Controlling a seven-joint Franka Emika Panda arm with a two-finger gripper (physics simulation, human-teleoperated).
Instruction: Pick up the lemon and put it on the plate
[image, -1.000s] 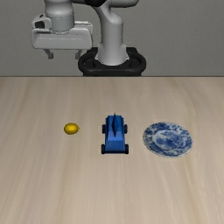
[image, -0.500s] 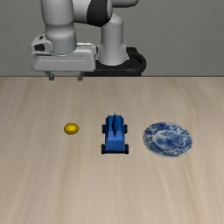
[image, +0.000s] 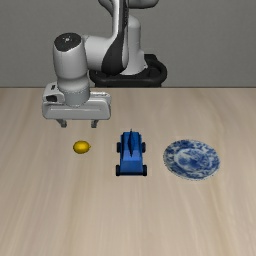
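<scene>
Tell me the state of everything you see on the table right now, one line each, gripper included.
gripper: open, holding nothing, apart from the lemon.
lemon: lying on the table, not grasped, not on the plate.
blue toy car: upright on its wheels, between lemon and plate.
plate: flat on the table, no lemon on it.

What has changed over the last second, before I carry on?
The pincer has come down and forward over the table and now hangs close to the lemon without touching it. It is open and holds nothing. The lemon, the blue toy car and the plate lie where they were.
</scene>
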